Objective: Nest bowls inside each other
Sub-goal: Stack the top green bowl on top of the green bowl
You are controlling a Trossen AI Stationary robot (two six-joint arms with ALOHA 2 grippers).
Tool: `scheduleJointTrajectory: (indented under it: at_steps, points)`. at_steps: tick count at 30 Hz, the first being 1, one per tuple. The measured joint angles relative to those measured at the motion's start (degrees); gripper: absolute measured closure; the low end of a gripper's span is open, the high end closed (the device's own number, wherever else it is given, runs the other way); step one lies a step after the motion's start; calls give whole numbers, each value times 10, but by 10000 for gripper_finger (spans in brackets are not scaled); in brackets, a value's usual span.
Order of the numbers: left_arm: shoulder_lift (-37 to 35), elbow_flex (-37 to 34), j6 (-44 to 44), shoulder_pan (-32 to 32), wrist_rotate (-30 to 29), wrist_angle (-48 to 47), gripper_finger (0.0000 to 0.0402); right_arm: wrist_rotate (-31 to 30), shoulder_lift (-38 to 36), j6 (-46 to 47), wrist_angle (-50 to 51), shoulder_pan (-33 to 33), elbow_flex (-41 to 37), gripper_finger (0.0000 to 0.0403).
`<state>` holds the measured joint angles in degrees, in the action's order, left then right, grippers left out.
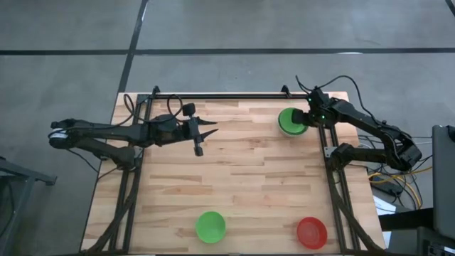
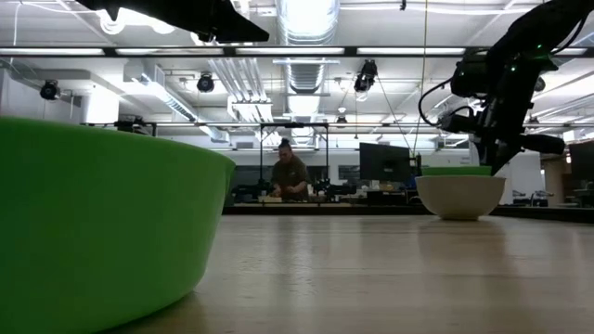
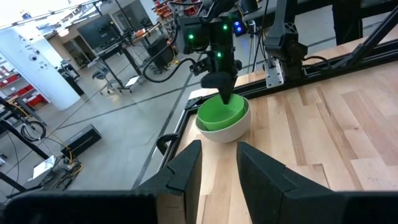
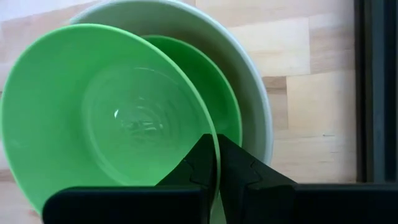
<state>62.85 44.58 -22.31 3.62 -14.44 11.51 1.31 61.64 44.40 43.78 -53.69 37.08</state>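
Upper right, my right gripper [image 4: 217, 163] pinches a green bowl's rim [image 4: 93, 118], lowering it into the green-lined white bowl [image 4: 255, 93]. Lower green bowl [image 1: 210, 226] and red bowl [image 1: 311, 232] remain. Left gripper [image 1: 206, 135] waits part-open, empty.

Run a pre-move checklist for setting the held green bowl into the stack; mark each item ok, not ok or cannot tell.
1. Right gripper shut on the rim of the held green bowl: ok.
2. Held green bowl lined up over the white bowl: ok.
3. Inner green bowl already seated in the white bowl: ok.
4. Left gripper away from the stack, over mid-table, holding nothing: ok.
5. Loose green bowl and red bowl at the near edge, out of the path: ok.
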Motion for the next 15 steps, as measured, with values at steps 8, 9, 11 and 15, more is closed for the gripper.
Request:
scheduleJointTrajectory:
  at_steps: [8, 9, 11, 15]
  points:
    - [0, 0, 0, 0, 0, 0, 296, -26, -1, 0, 19, -6, 0, 394]
    - [0, 0, 0, 0, 0, 0, 296, -26, -1, -3, 21, -6, 0, 394]
    - [0, 0, 0, 0, 0, 0, 296, -26, -1, -13, 20, -6, 0, 394]
    - [0, 0, 0, 0, 0, 0, 296, -26, -1, -23, 20, -6, 0, 382]
